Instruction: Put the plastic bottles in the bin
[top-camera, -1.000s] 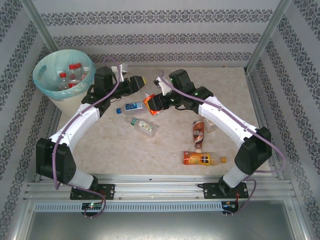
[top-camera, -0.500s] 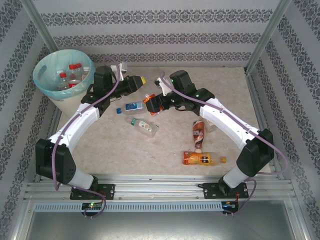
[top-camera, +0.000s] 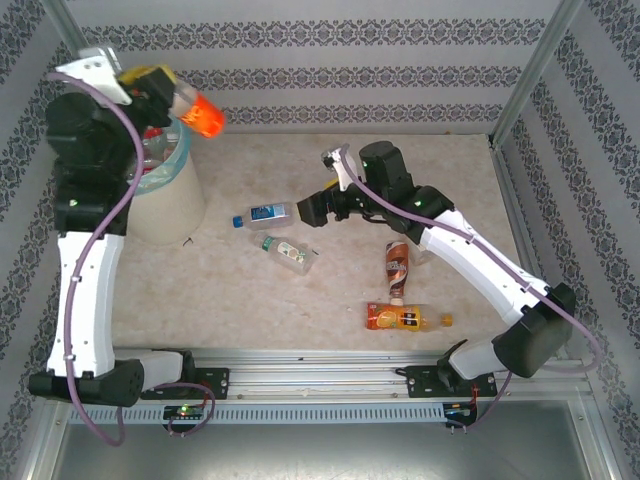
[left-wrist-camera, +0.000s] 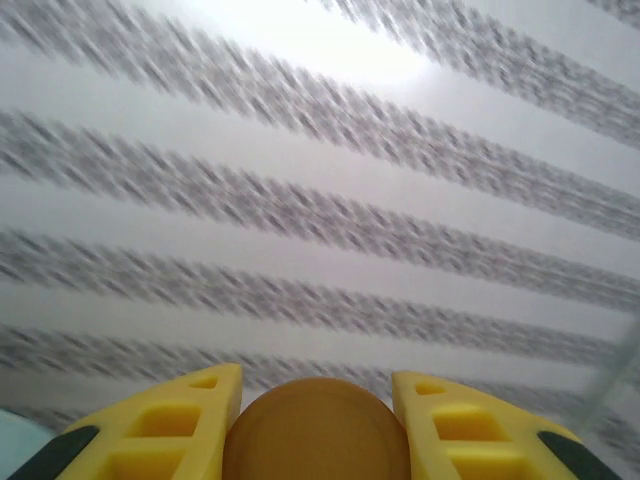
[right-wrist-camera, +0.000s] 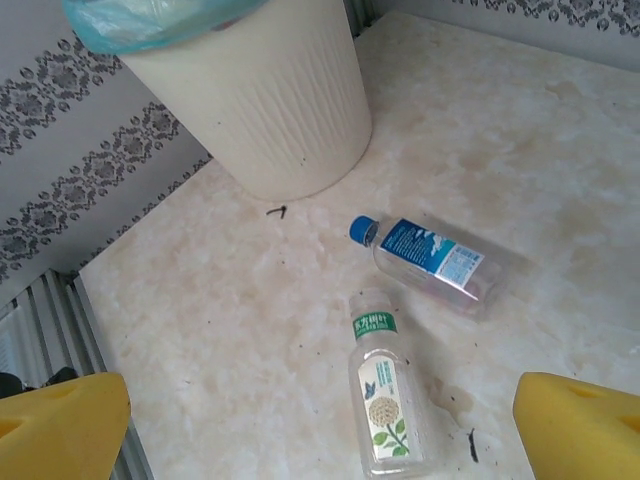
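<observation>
- The left gripper, clamped on the orange bottle, had risen from beside the right gripper to above the bin; only the release remained.
- The right gripper had let go, its jaws wide apart.
- The bottle's long axis ran along the fingers, its free end pointing rightward past the rim.

The far-right worktop lies bare and passable; the bin fills the far-left corner, and a blue-capped bottle and green-labelled bottle lie near it
</observation>
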